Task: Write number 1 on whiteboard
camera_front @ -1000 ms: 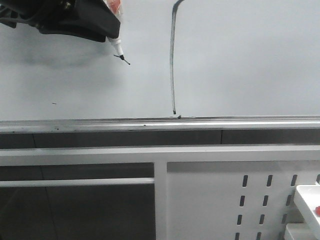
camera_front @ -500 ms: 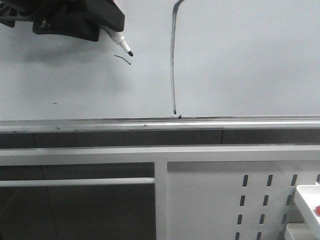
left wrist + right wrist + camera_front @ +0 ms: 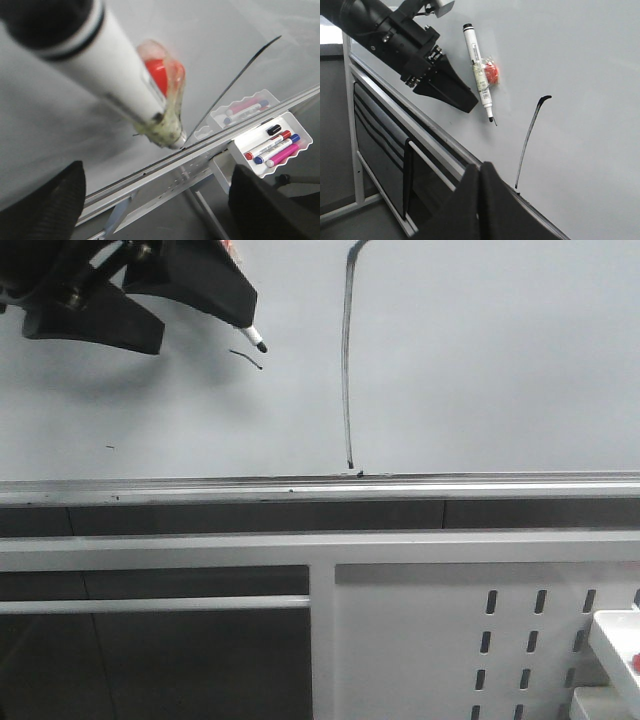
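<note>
Front view: I see the number 1 [image 3: 347, 355] on the whiteboard [image 3: 500, 360], the left gripper [image 3: 160, 305] at 9 o'clock from it, jaws spread. Left wrist: marker [image 3: 115, 75] between them, contact unclear. Right wrist: right gripper [image 3: 480, 182] jaws together, empty.

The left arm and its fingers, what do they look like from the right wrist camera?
The left arm is matt black, a round tube ending in a blocky black wrist with small screws and a pale grey part on top. Its fingers are plain black tapering wedges. A short black cable is visible, but no markings are.
</note>
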Motion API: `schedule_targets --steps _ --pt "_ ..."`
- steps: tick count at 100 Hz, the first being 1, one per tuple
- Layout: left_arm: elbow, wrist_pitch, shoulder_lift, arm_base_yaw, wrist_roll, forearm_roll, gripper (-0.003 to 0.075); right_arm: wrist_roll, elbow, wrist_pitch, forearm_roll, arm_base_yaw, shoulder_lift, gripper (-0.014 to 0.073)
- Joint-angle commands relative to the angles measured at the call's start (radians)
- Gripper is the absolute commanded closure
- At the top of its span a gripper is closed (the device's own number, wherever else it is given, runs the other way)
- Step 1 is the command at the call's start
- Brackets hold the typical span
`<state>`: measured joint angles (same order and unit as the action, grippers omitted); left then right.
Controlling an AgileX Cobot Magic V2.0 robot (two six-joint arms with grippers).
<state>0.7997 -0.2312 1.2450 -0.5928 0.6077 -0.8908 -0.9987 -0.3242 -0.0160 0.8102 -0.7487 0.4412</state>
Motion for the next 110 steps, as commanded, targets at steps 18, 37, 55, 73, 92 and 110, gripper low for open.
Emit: schedule_targets --steps 18,37,55,73,92,110 --pt "-0.085 0.035 -0.193 0.001 -0.005 -0.008 0.0256 0.000 -0.026 0.064 0.007 0.005 0.003 0.0657" --pt "-0.142 0.003 -0.358 0.001 -0.005 0.057 0.0446 0.000 -0.026 0.066 0.007 0.005 0.003 0.0657" --pt "-0.146 -0.091 -0.514 0.001 -0.005 0.222 0.0722 0.000 -0.026 0.062 0.007 0.005 0.003 0.0657" --pt "-0.147 -0.165 -0.628 0.001 -0.005 0.271 0.0740 0.000 -0.026 0.063 0.007 0.005 0.003 0.0657" --pt "-0.147 -0.163 -0.677 0.001 -0.005 0.194 0.0740 0.000 -0.026 0.175 0.007 0.005 0.009 0.0657" --pt "-0.147 -0.163 -0.677 0.001 -0.005 0.190 0.0740 0.000 -0.026 0.174 0.007 0.005 0.009 0.0657"
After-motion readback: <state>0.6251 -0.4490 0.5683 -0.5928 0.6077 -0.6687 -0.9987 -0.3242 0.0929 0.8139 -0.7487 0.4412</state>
